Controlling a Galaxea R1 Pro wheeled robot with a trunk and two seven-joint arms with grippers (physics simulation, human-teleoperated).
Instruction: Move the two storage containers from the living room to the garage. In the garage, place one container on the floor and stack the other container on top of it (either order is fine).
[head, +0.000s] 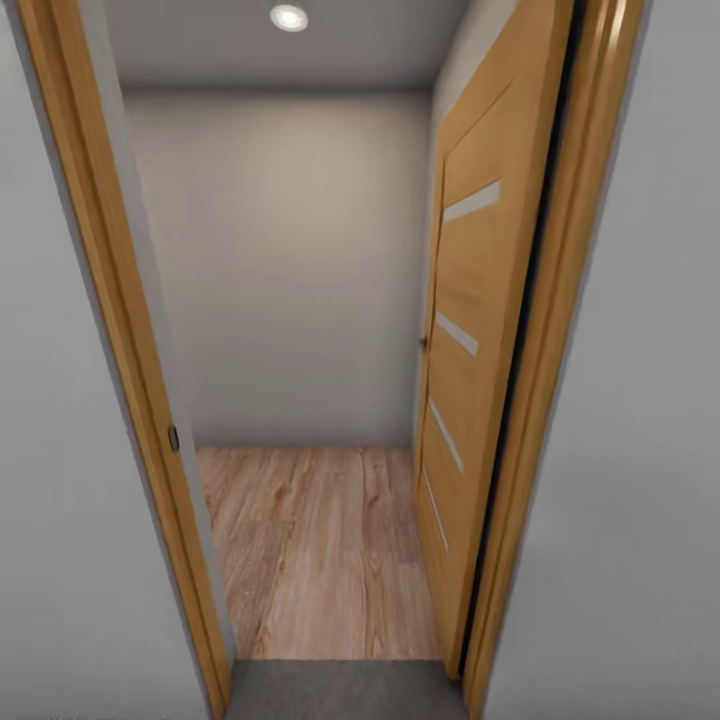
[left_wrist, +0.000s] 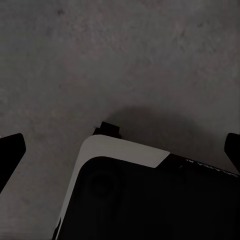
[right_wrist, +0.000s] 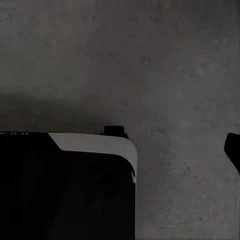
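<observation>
The left gripper (left_wrist: 120, 145) hangs over the dark grey concrete floor (left_wrist: 120, 60); its two dark fingertips (left_wrist: 11, 150) sit wide apart at opposite borders of the left wrist view with nothing between them, so it is spread open and empty. Beneath it lies a corner of the robot base (left_wrist: 125, 200), black with a white trim. In the right wrist view one dark fingertip (right_wrist: 233, 150) is visible at the border; the opposite finger cannot be made out, so the state of the right gripper cannot be told, though nothing is seen held. It also hangs above concrete floor and a base corner (right_wrist: 75, 190). In the head view the robot faces a doorway with a wood frame (head: 120, 350). A wood-panelled door (head: 470, 350) stands swung inward against the right side. Beyond the threshold lies light wood plank flooring (head: 320, 560), a plain wall (head: 290, 270) and a ceiling lamp (head: 289, 17); a strip of concrete lies on the near side. Judgement: the robot stands at the garage edge, heading indoors, with no container carried. How many containers remain to fetch cannot be determined.
</observation>
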